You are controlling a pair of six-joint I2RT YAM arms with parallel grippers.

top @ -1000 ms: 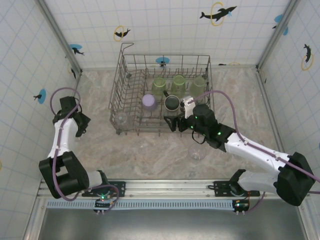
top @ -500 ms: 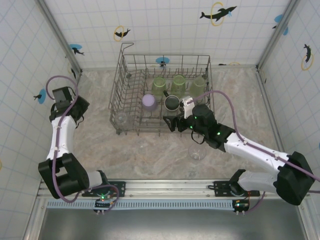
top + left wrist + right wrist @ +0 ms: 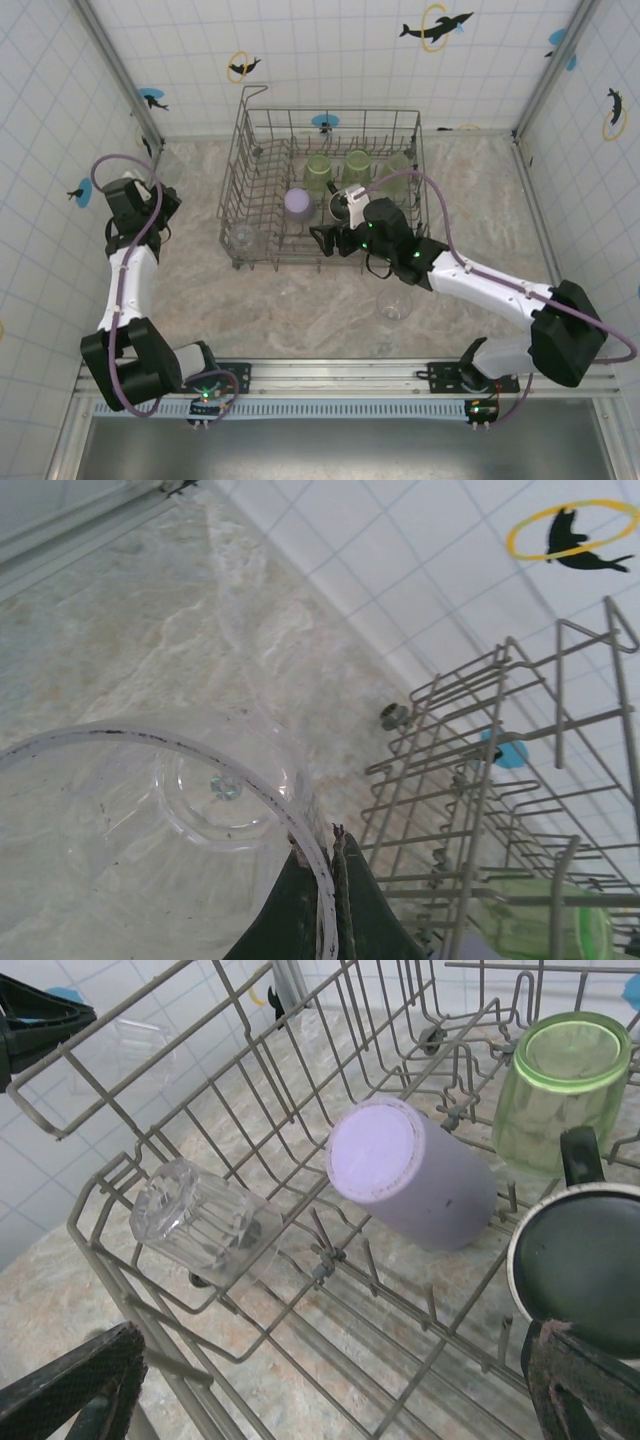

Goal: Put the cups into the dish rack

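While the left gripper [image 3: 322, 880] pinches the rim of a clear glass [image 3: 130, 820] over the marble-patterned table [image 3: 300, 300] to the left of the dish rack [image 3: 330, 116], its jaws nearly together on the thin wall, the right gripper [image 3: 335, 238] hangs over the rack's near edge with jaws spread wide and nothing between them. Inside the rack, three green tumblers [image 3: 357, 165] sit in the far row. A lavender tumbler [image 3: 410, 1175] lies tilted on the tines just beside a black mug [image 3: 580, 1260]. A second clear glass [image 3: 195, 1222] sits upside down in the near left corner. A third clear glass [image 3: 393, 303] sits on the table in front of the rack, near the right arm.
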